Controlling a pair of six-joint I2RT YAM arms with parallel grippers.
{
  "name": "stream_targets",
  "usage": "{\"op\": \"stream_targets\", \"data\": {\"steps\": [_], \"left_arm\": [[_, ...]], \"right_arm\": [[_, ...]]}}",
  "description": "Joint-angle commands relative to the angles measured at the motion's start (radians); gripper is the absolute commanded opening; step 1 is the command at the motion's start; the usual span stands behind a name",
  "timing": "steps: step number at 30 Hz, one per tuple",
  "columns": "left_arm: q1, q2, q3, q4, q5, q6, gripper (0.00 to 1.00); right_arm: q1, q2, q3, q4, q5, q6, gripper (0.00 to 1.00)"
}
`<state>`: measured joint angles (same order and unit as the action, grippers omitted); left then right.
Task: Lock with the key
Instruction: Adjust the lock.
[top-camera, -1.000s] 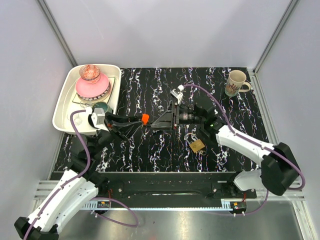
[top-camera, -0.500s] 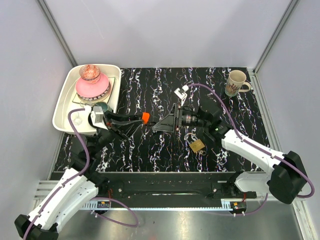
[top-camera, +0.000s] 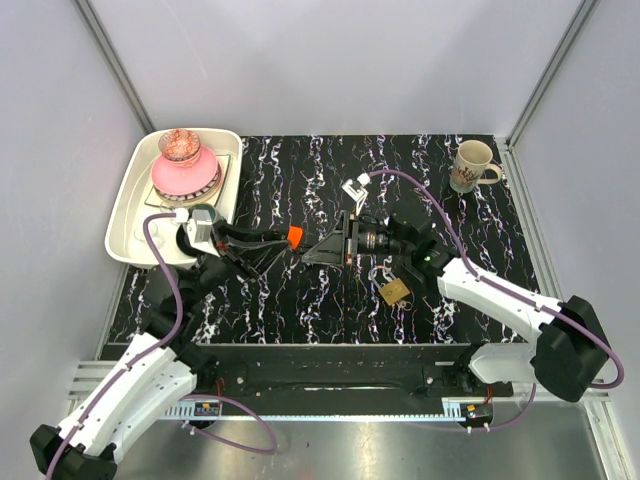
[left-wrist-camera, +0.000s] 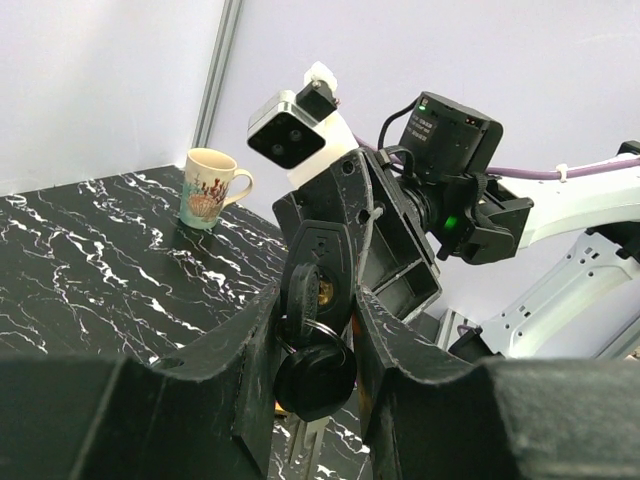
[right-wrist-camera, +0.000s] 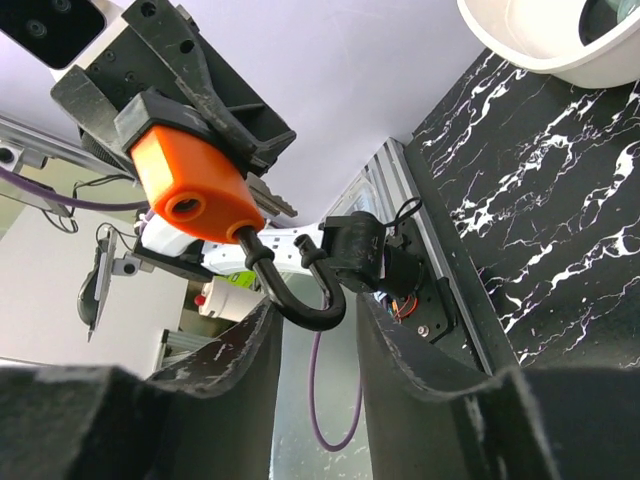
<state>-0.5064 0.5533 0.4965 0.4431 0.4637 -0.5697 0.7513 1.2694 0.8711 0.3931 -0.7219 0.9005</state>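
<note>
We see the key left of centre in the top view, held clear of the black marbled mat, its black head pinched at the tip of the left gripper, behind a bright orange padlock; in the right wrist view that padlock's body sits upper left, blocky, with a round hole in its face and a black curved hook below it; the key's blade we cannot make out; the brass padlock lies on the mat, lower right of centre, well apart from the key.

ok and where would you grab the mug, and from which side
The mug stands upright, mouth open, so probably pinch its rim from above, one finger inside the wall. Take the side away from the handle, which points right in the top view.
</note>
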Motion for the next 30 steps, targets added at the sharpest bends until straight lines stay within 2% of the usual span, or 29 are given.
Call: {"op": "stream_targets", "data": {"steps": [1,4,12,24,30], "left_arm": [[0.002,-0.015,0.011,0.054,0.015,0.014,0.00],[0.002,-0.018,0.010,0.037,0.021,0.025,0.00],[0.002,-0.029,0.014,-0.009,0.012,0.033,0.00],[0.002,0.013,0.007,-0.061,-0.030,0.040,0.00],[0.002,0.017,0.007,-0.058,0.004,0.044,0.00]], "right_arm": [[0.010,-0.001,0.023,0.079,-0.020,0.014,0.36],[0.010,-0.008,0.016,0.099,-0.022,0.021,0.34],[0.010,-0.059,0.034,0.036,-0.019,-0.066,0.36],[0.010,-0.096,0.020,0.168,-0.102,-0.041,0.38],[0.010,-0.120,0.014,0.162,-0.054,-0.055,0.40]]}}
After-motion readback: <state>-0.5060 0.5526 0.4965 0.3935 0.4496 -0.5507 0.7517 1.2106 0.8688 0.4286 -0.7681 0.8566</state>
